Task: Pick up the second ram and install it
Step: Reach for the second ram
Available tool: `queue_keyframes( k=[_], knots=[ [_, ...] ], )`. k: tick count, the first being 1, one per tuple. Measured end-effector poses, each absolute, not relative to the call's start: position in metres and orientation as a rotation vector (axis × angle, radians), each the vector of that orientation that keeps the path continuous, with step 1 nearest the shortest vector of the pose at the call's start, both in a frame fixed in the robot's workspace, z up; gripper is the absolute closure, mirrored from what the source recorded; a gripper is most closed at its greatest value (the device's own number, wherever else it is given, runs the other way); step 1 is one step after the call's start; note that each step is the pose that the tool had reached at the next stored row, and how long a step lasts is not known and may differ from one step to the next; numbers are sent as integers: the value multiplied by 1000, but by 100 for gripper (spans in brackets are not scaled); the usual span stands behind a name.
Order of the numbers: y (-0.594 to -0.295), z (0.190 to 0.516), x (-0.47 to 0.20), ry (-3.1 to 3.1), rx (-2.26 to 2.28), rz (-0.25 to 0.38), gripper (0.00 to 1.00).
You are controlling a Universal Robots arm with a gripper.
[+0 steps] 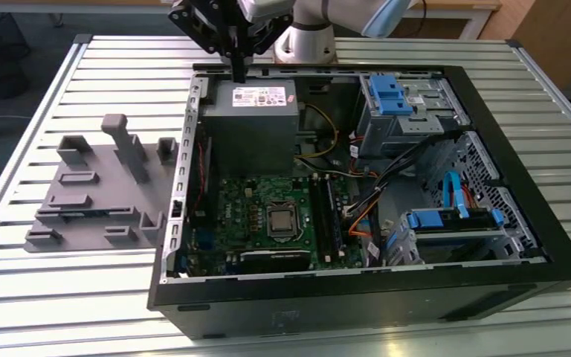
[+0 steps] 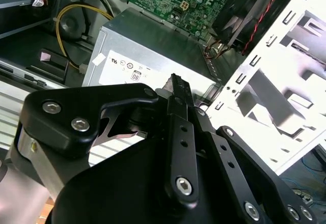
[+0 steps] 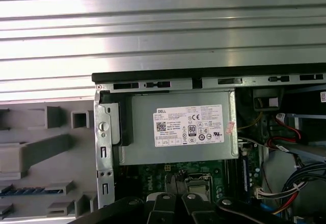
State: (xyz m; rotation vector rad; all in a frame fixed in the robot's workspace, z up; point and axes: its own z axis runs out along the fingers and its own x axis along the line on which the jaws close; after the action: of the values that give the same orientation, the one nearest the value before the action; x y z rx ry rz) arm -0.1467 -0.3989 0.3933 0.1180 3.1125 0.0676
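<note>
Now claw (image 1: 238, 76) clenched (empty) above power supply (image 1: 250, 123); second ram (image 3: 29, 189) apart, in fixture (image 3: 43, 150).

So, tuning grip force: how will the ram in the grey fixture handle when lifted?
The ram looks slim and flat, so probably light and stiff. Seated in a slot of the grey fixture, it may drag coming out.

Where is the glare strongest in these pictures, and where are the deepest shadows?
In the first wrist view, the table slats glare in white bands; in the second wrist view, the case wall is washed out and the tool is dark; in the exterior view, light is even, with shadow inside the case.
</note>
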Motion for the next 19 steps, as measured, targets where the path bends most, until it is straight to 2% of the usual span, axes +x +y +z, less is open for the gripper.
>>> queue_keyframes(
  k=[19],
  knots=[
    [-399,393,-152,3112,118,68,89]
  ],
)
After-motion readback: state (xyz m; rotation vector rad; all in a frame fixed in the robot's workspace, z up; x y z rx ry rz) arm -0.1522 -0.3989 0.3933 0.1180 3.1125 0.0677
